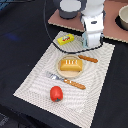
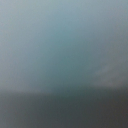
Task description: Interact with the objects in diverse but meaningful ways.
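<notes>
In the exterior view, a striped placemat (image 1: 40,82) holds a red tomato (image 1: 56,93) near its front, an orange-yellow bread loaf (image 1: 70,65) on a round tan plate (image 1: 61,71), and a yellow butter packet (image 1: 65,39) at the back. My gripper (image 1: 91,46) is lowered to the middle of the mat's back edge, just right of the butter packet. Its fingers are hidden by its white body. The wrist view is a blue-grey blur (image 2: 64,55) of something very close. I cannot pick out the carton as a distinct object.
A wooden-handled fork (image 1: 66,80) lies in front of the plate and a knife (image 1: 88,59) behind it. A brown board (image 1: 60,21) at the back carries a grey round vessel (image 1: 69,7). A bowl (image 1: 123,18) sits at the far right.
</notes>
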